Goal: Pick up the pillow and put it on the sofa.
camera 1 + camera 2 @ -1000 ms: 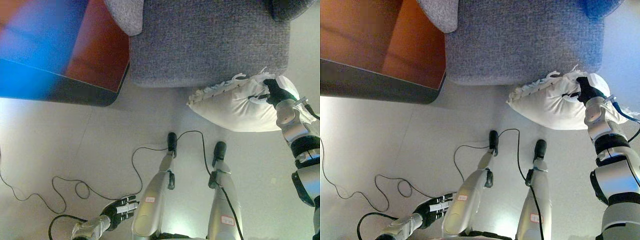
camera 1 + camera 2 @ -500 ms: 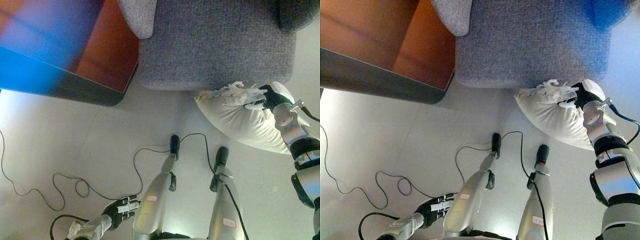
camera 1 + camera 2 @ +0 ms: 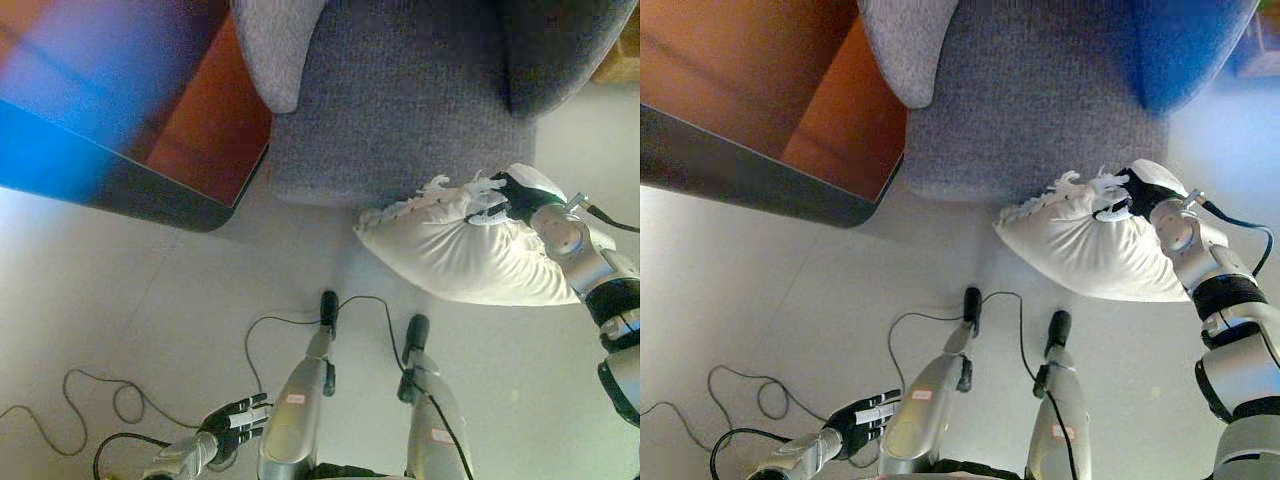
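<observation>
A white pillow [image 3: 455, 252] with a frilled edge hangs off the floor just in front of the grey sofa [image 3: 400, 110]. My right hand [image 3: 520, 195] is shut on the pillow's upper right edge, close to the sofa's front face. The pillow's frilled top edge touches or nearly touches the sofa front. My left hand [image 3: 235, 418] hangs low at the bottom left with relaxed fingers and holds nothing.
A reddish-brown table with a dark rim [image 3: 160, 190] stands at the left, beside the sofa's grey arm [image 3: 275, 45]. A dark armrest [image 3: 555, 50] sits at the sofa's right. Pale floor [image 3: 120, 300] spreads out in front.
The camera has shifted. My right hand has carried the pillow a little to the left and closer to the sofa front. The left hand stays low.
</observation>
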